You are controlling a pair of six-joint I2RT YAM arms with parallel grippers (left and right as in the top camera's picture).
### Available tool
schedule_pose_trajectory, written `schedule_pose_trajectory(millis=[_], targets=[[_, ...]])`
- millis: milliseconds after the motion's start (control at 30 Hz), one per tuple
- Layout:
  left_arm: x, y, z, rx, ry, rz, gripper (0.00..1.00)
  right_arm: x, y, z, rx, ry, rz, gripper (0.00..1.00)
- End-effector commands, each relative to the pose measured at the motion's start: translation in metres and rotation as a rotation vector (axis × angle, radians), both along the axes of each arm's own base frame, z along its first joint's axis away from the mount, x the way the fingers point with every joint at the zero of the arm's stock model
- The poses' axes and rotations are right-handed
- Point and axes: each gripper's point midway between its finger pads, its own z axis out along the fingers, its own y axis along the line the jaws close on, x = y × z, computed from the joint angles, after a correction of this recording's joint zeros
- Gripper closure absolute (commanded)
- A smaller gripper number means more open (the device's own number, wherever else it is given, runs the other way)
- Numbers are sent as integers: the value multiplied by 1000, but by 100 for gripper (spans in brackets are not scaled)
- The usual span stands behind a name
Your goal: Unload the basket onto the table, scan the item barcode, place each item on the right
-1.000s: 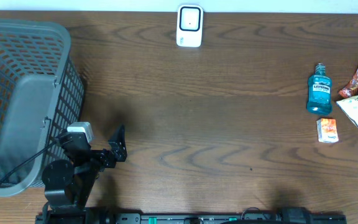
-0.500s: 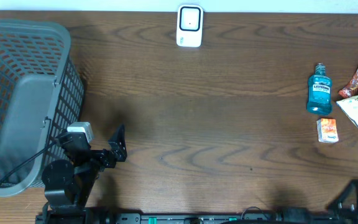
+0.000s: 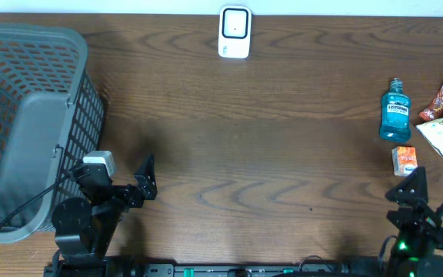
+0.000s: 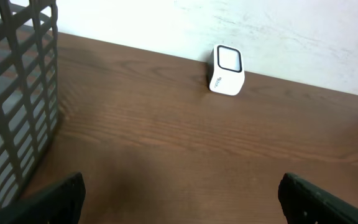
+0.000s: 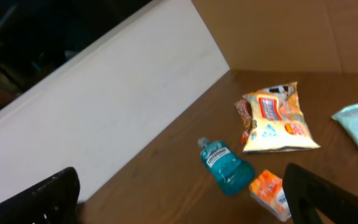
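Mouthwash bottle [image 3: 394, 114] as ref — orange box [image 3: 405, 161] just robot-side of it, scanner [image 3: 234, 32] well left; L gripper [image 4: 180, 193], R gripper [image 5: 179, 183] both wide open, empty.

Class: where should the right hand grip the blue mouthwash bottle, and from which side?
Grip the mouthwash bottle across its broad body below the neck, right hand coming from above. It seems to lie flat, label up, so both long sides are exposed.
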Motion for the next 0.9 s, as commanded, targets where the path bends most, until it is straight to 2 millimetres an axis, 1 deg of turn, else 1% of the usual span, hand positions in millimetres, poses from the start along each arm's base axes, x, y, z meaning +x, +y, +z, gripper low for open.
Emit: schedule_pose_trajectory(millis=[0,133,333,500,667,867], targets=[[-1,-2,1,-5,-3,-10,1,7,-4,-9,7,-19,-24,1],[-1,-2,1,-5,-3,-10,1,18,-4,-19,13,-43,-23,1],[-1,-2,1,-5,-3,-10,1,31,-5,-34,70,-91,-25,1],[-1,-2,1,-5,-3,-10,1,42,-6,-49,69,-114,-25,1],[-1,-2,1,-5,-3,-10,1,49,-8,-60,67,-151,-35,1],[-1,-2,1,-5,-3,-10,1,58,-9,-86,66,-178,-40,1]])
